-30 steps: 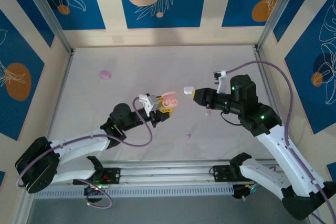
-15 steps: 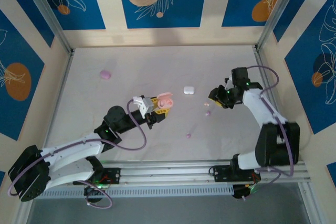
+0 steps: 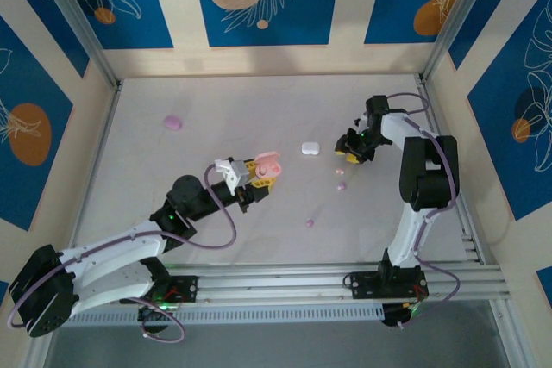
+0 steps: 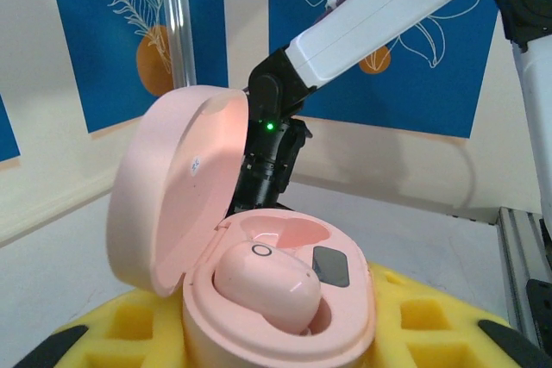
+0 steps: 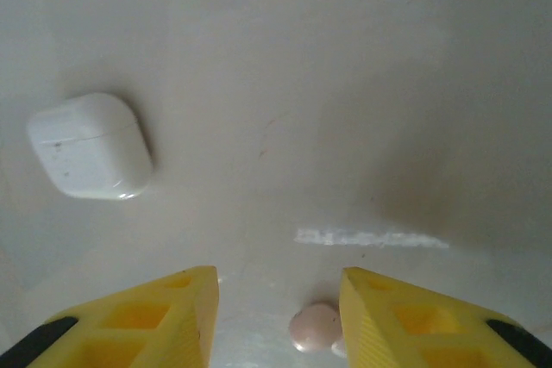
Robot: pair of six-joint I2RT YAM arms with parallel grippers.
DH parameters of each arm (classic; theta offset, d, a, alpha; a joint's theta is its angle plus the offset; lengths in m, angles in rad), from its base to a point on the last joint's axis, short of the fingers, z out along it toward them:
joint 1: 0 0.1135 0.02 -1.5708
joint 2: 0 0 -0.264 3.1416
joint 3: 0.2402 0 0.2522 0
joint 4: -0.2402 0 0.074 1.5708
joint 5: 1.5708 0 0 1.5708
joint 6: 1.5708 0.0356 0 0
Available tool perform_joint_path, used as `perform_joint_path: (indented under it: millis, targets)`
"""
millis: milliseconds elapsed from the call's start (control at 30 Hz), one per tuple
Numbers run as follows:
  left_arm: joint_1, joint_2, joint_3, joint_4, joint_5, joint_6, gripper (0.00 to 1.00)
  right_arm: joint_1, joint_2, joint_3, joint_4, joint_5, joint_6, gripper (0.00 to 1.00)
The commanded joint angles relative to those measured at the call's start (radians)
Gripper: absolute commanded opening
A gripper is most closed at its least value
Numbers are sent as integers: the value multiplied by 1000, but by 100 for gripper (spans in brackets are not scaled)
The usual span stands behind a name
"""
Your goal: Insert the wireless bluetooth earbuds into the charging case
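A pink charging case [image 4: 280, 299] stands upright with its lid open, and my left gripper [image 3: 261, 177] is shut on it above the table's middle. One pink earbud [image 4: 263, 286] sits in the near socket, while the far socket [image 4: 285, 232] holds nothing. My right gripper [image 5: 278, 321] hangs open just above the table at the right. A pale pink earbud [image 5: 315, 327] lies between its yellow fingers, close to the right one. In the top view this earbud [image 3: 340, 173] lies just in front of the right gripper [image 3: 350, 149], beside a purple earbud [image 3: 341, 185].
A shut white case [image 5: 90, 146] lies to the left of the right gripper, also visible as the white case [image 3: 310, 148] from above. Another purple earbud [image 3: 310, 222] lies nearer the front. A purple case [image 3: 173, 121] rests far left. The frame's walls stand close on the right.
The right arm has folded back from the table's middle towards the right wall, and its gripper now points down by the pink earbud. The left gripper has drifted slightly left with the case.
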Motion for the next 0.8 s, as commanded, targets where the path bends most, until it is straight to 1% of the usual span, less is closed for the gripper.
perform_joint_path:
  millis: [0,233,333,567,767]
  targets:
    - [-12,-5,-4,5,-14,23,32,4,20,18,-52,-37,-36,42]
    - [-12,24,1,29,-3,10,32,16,30,-19,-61,-70,-37,41]
    - [-12,23,2,27,0,5,32,28,24,-34,-73,-61,-36,39]
    - [-12,11,0,18,-5,3,32,39,7,-72,-79,-59,-19,38]
    - [-12,11,-1,18,-4,2,32,57,-30,-107,-61,-111,-25,37]
